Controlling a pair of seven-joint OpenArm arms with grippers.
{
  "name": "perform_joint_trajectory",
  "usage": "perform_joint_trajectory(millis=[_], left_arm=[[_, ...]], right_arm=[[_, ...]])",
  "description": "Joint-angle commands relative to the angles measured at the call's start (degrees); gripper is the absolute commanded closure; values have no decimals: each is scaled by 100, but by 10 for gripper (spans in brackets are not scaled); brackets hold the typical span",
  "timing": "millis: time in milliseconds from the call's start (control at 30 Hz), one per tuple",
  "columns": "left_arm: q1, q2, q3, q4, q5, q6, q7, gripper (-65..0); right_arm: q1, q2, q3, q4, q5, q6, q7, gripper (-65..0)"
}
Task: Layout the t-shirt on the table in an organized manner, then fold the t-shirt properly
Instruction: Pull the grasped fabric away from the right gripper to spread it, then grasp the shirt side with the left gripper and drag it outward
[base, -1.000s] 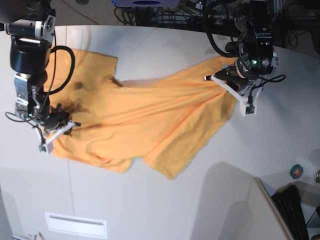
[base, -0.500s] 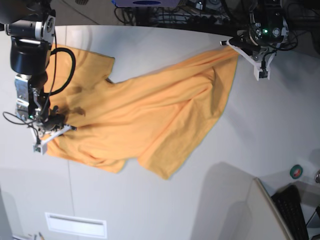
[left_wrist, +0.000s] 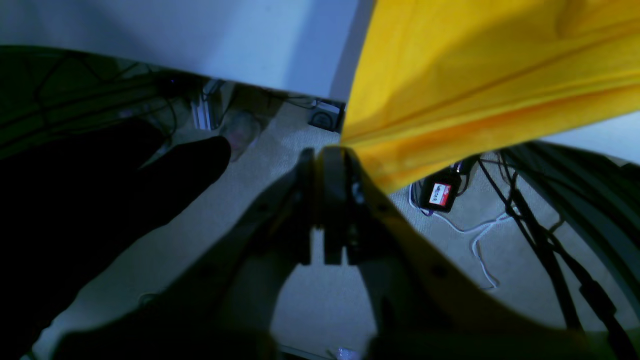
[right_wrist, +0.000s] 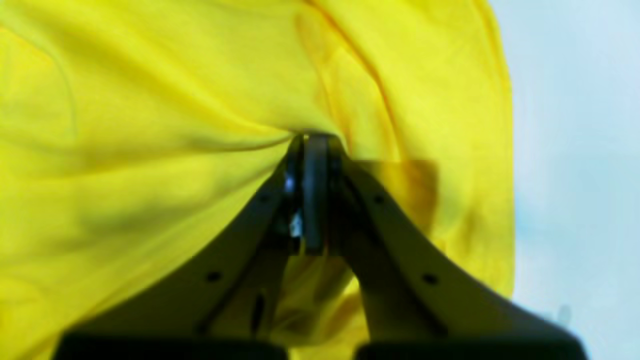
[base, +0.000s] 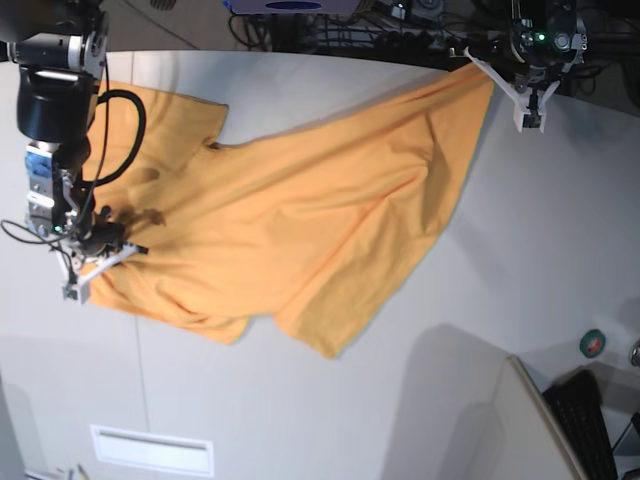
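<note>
The soft orange-yellow cotton t-shirt (base: 300, 220) lies spread across the large smooth white-grey worktop (base: 520, 280), stretched in a long band from about 9 o'clock in the base view up to about 1 o'clock. One lobe of cloth hangs down toward 6 o'clock, and another reaches the far edge near 11 o'clock.

The left hand (base: 480, 60) sits at the 1 o'clock end, right at the far rim of the worktop. In the left wrist view its dark fingers (left_wrist: 345, 190) stand almost together, with the bunched corner of the t-shirt (left_wrist: 475, 75) meeting their tips at 12 o'clock. The cloth is pinched between the tips. Below the left hand (left_wrist: 327, 155) lie a grey carpeted floor (left_wrist: 250, 250) and loose dark and white cables (left_wrist: 525, 220).

The right hand (base: 100, 258) is at 9 o'clock in the base view, low over the cloth. In the right wrist view the right hand (right_wrist: 312, 142) is clenched on a fold of the t-shirt (right_wrist: 150, 125), and creases fan outward from the tips toward 9 and 12 o'clock. Bare worktop (right_wrist: 575, 150) shows at 3 o'clock there.

A small green roll of tape (base: 594, 343) rests at 4 o'clock, well apart from the shirt, near a black keyboard (base: 590, 425).
</note>
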Motion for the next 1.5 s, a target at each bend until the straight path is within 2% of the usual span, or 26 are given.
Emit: perform_joint_trajectory(millis=[0, 133, 200, 267, 333, 367, 433, 500, 533, 600, 633, 900, 1000, 1133, 1267, 1467], left_arm=[[32, -68, -58, 84, 174, 73, 6, -135], [-100, -59, -76, 84, 165, 73, -12, -416], [-117, -51, -208, 93, 165, 73, -12, -528], [-126, -7, -568, 234, 156, 73, -12, -583], [-144, 72, -858, 365, -125, 73, -21, -584], [-223, 81, -981, 374, -441, 73, -21, -574], [-434, 55, -1139, 304, -1215, 73, -21, -510], [-794, 46, -1139, 84, -1954, 73, -21, -354], [-1032, 46, -1060, -57, -2208, 73, -3, -248], [-1524, 46, -823, -373, -2279, 73, 6, -36], [-1814, 46, -586, -584, -2200, 81, 14, 0], [-3608, 81, 1278, -2993, -1057, 99, -12, 0], [-4003, 90, 1480, -3564, -1030, 99, -21, 0], [-4636, 108, 1516, -4329, -1013, 99, -109, 0], [-5322, 178, 1674, -5182, -1004, 108, -821, 0], [-6658, 486, 2078, -7125, -1004, 108, -1911, 0]], right_arm=[[63, 112, 44, 69, -132, -196, -62, 0], [-16, 112, 44, 61, -132, -204, -62, 0], [-60, 112, 44, 61, -132, -204, -62, 0], [-139, 121, 44, 69, -132, -204, -53, 0], [-262, 129, 44, 201, -132, -204, -27, 0], [-315, 129, 44, 395, -132, -204, -27, 0], [-552, 121, 44, 808, -132, -204, -36, 0], [-772, 103, 44, 1318, -132, -204, -44, 0], [-886, 94, 26, 1538, -132, -204, -53, 0], [-1080, 94, 0, 1872, -132, -204, -62, 0], [-1150, 94, 0, 1995, -132, -204, -62, 0], [-1352, 94, 0, 2047, -132, -204, -150, 0], [-1211, 103, 0, 1740, -132, -204, -229, 0], [-745, 121, 35, 755, -132, -204, -203, 0], [-359, 129, 26, 175, -132, -204, -185, 0], [72, 129, -9, 157, -132, -204, -185, 0]])
